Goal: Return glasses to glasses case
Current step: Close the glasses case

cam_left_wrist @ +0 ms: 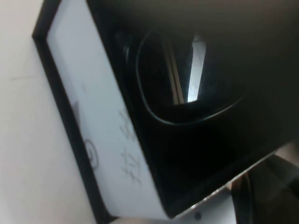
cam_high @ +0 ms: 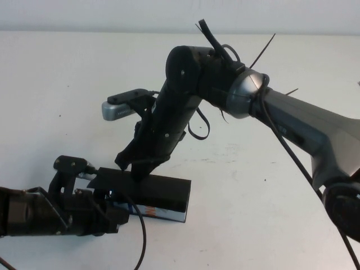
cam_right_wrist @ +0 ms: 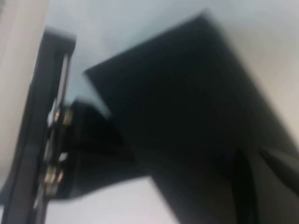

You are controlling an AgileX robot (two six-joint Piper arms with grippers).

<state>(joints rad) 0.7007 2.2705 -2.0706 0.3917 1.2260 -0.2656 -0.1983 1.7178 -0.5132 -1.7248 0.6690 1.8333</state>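
The black glasses case [cam_high: 154, 193] lies on the white table at the front left, its white, blue and orange strip facing me. My left gripper [cam_high: 93, 194] reaches in from the lower left and rests against the case near its left end. My right gripper [cam_high: 134, 170] points down onto the top of the case from above. In the left wrist view the case's white side [cam_left_wrist: 93, 140] is very close, and a dark rounded rim with a greyish lens, the glasses [cam_left_wrist: 187, 77], shows inside it. The right wrist view shows the black case top [cam_right_wrist: 187, 107], blurred. The glasses are hidden in the high view.
The white table [cam_high: 259, 185] extends around the case. The right arm [cam_high: 304, 129] crosses the table from the right edge, with loose cables hanging from it. A grey wrist camera [cam_high: 119, 107] sticks out to the left of the right arm.
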